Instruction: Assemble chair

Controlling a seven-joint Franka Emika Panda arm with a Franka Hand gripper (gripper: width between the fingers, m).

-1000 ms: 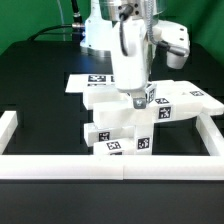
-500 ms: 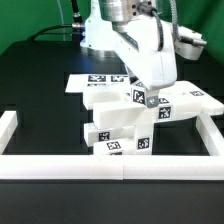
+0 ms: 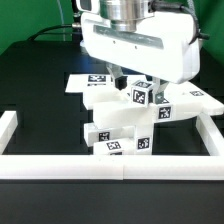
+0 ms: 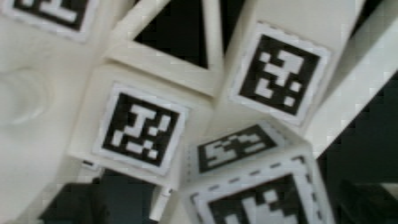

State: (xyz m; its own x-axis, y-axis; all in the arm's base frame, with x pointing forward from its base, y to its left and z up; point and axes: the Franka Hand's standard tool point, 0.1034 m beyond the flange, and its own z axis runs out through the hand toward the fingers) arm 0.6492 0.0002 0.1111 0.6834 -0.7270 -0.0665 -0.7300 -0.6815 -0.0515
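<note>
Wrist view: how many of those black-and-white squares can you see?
5 tags. One is cut off at a corner, one is on a slanted bar, one on a flat panel, and two tilted ones are below them. Others may be hidden.

The wrist view shows white chair parts (image 4: 178, 80) very close, a little blurred. Five black-and-white square tags (image 4: 139, 128) sit on them. Between the white bars there are dark gaps (image 4: 169, 30).
</note>
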